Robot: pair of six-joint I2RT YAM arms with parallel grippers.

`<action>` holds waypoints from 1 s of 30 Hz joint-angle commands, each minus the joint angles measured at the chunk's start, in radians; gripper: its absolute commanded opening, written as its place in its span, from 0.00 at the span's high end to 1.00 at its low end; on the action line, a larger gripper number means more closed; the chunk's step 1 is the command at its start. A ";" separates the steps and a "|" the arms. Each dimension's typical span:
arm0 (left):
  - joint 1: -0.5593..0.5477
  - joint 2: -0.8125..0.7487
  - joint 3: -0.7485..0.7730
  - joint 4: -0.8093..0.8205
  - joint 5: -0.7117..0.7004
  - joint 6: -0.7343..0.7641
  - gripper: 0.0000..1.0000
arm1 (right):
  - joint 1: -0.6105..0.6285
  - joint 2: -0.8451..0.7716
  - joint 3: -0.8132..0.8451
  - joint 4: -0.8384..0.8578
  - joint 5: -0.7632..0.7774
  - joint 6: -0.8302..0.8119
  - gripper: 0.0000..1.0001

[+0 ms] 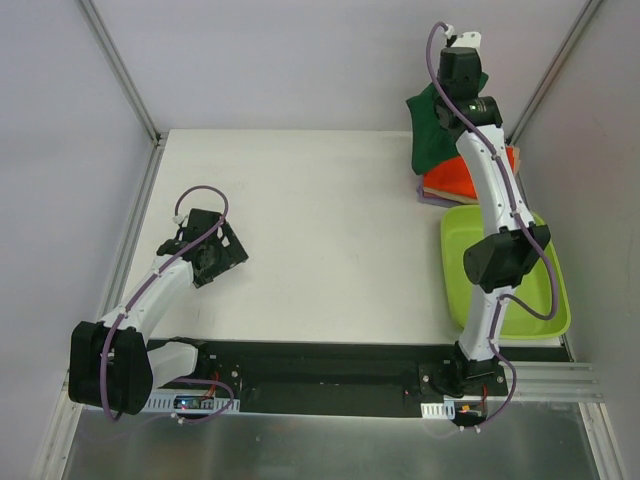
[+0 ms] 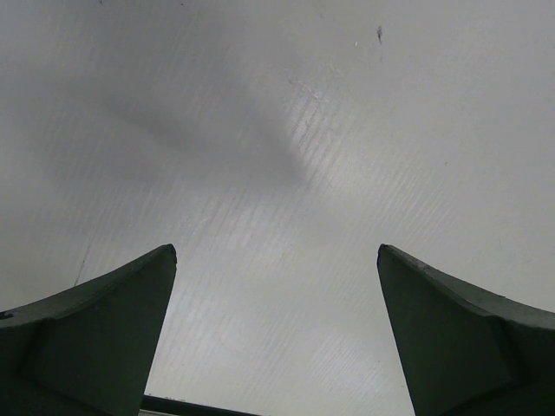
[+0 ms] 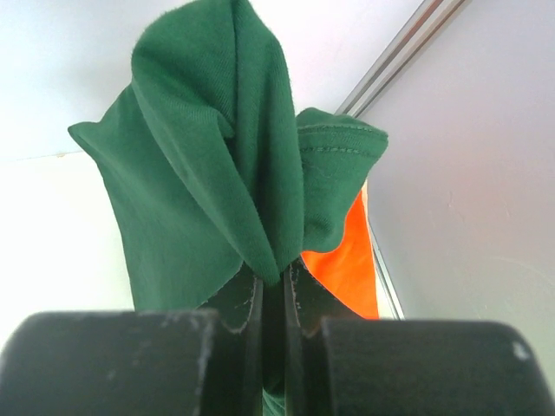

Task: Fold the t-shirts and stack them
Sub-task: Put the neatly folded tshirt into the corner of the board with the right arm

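The white table point(image 1: 330, 230) carries a lime bin point(image 1: 553, 312) at its right edge. Just beyond the bin, in the far right corner, lies the folded pile. The green shirt point(image 1: 430, 130) hangs bunched over the pile's left part, its lower edge draped across the orange shirt point(image 1: 455, 180). A lavender shirt point(image 1: 430, 198) peeks out beneath the orange one. The right gripper point(image 3: 273, 282) has its jaws closed to a thin slit, pinching a fold of the green shirt point(image 3: 208, 173). The left gripper point(image 2: 276, 251) hovers low over bare table at the near left, jaws spread wide, holding nothing.
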 commanded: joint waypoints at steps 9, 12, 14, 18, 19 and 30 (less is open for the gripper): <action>0.007 -0.004 0.026 -0.016 -0.011 -0.008 0.01 | -0.050 -0.084 -0.036 0.023 -0.076 0.058 0.99; 0.009 -0.001 0.028 -0.016 -0.013 -0.007 0.01 | -0.064 -0.059 -0.039 0.020 -0.110 0.061 0.99; 0.009 0.000 0.026 -0.016 -0.014 -0.005 0.01 | -0.072 -0.050 -0.036 0.020 -0.099 0.061 0.99; 0.009 0.002 0.029 -0.016 -0.020 -0.005 0.01 | -0.079 -0.043 -0.019 0.022 -0.165 0.064 0.99; 0.009 0.007 0.032 -0.016 -0.019 -0.008 0.01 | -0.079 -0.038 0.003 0.014 -0.194 0.070 0.99; 0.009 0.011 0.034 -0.016 -0.017 0.001 0.01 | -0.021 -0.055 0.007 0.057 -0.206 -0.019 0.99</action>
